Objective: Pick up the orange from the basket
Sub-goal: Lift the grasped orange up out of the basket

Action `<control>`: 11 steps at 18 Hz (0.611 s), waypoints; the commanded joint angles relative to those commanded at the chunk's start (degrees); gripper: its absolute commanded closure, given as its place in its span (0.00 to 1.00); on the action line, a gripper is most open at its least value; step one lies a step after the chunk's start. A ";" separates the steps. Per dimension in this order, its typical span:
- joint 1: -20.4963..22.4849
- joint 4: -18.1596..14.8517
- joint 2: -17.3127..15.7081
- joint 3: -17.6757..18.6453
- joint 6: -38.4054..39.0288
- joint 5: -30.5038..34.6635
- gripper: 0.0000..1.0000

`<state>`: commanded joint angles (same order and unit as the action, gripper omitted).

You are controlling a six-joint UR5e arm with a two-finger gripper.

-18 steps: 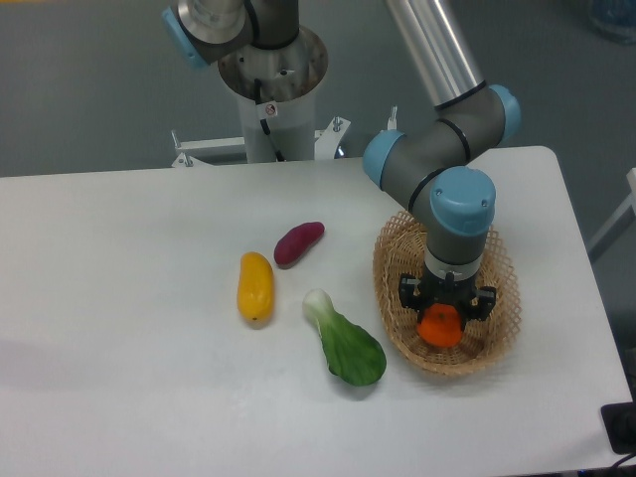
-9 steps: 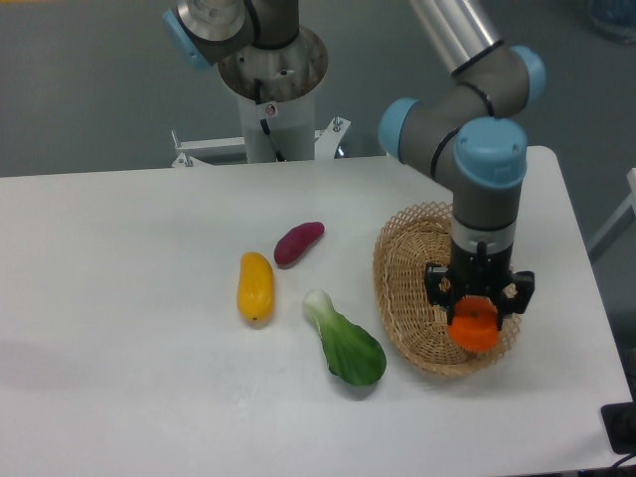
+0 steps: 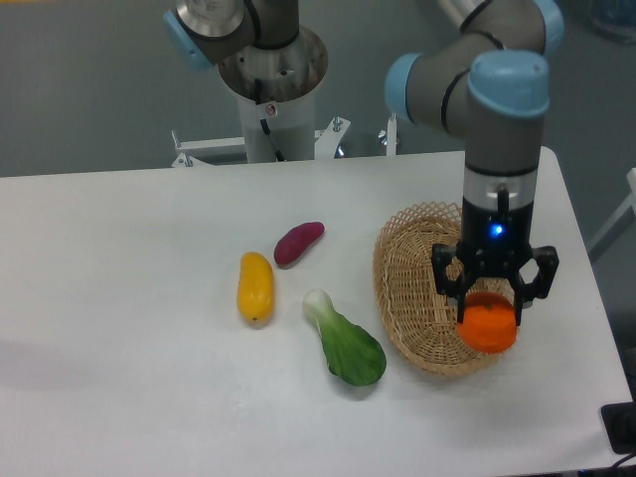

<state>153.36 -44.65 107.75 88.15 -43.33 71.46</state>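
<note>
Since a second ago we see the gripper has risen and shifted right, carrying the orange up out of the basket. Its jaws are clamped on the fruit, which hangs over the basket's right rim. On the worktop lie a yellow fruit, a purple sweet potato and bok choy.

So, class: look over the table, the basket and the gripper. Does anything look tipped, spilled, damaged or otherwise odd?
Nothing stands out. The gripper holds the orange over the basket, which sits flat and looks intact. The yellow fruit, purple vegetable and green leafy vegetable lie apart on the table, whole and unspilled.
</note>
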 joint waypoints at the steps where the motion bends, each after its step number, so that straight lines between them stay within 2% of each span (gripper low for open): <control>1: 0.61 -0.09 -0.78 0.09 0.00 0.00 0.33; 11: 1.41 0.09 -1.14 -0.08 -0.88 0.26 0.34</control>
<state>154.77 -44.56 106.61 88.07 -44.21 71.72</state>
